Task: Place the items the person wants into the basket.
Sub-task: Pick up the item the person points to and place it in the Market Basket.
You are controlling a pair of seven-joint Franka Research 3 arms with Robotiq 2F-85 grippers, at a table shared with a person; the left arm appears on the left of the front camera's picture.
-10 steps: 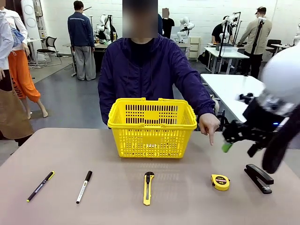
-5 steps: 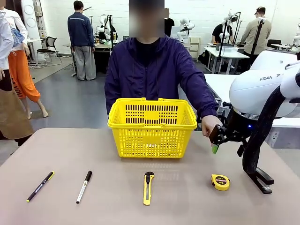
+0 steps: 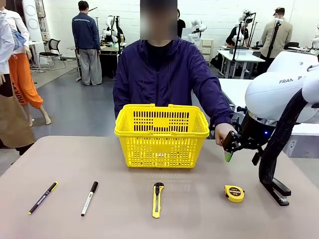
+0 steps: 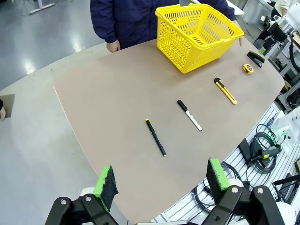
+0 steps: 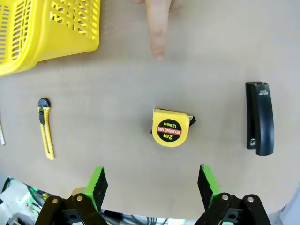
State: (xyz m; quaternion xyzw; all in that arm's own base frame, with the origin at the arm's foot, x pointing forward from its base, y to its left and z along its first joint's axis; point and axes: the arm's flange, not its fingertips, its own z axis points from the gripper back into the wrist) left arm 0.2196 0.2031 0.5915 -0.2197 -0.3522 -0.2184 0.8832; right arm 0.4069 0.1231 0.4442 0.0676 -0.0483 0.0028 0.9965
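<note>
Tape measure [image 3: 234, 193] lies flat on the tabletop [image 3: 124, 219] in the front view, toward the robot's right, between the utility knife [image 3: 157, 199] and the stapler [image 3: 275, 189], well apart from the basket [image 3: 162, 133]. The person's hand [image 3: 223, 133] hangs above and behind it, just beside the right end effector [image 3: 228, 151], whose jaws I cannot judge from this angle.

From the left wrist, the left end effector [image 4: 161, 180] hovers released, pads spread wide and holding nothing. The tape measure [image 4: 248, 68] is a small yellow spot far off past the basket, while the pen [image 4: 155, 137] lies much closer.

From the right wrist, the right end effector [image 5: 151, 183] is released too, green pads wide apart. The tape measure [image 5: 170, 127] lies just ahead of the gap between them, and a finger [image 5: 157, 28] points down toward it. It is a rounded yellow case with a red-and-black round label and a small black tab at one side. I judge it light, rigid and a little slick (hard plastic shell), not fragile. It is best pinched across the straighter sides of the case, clear of the tab.
</note>
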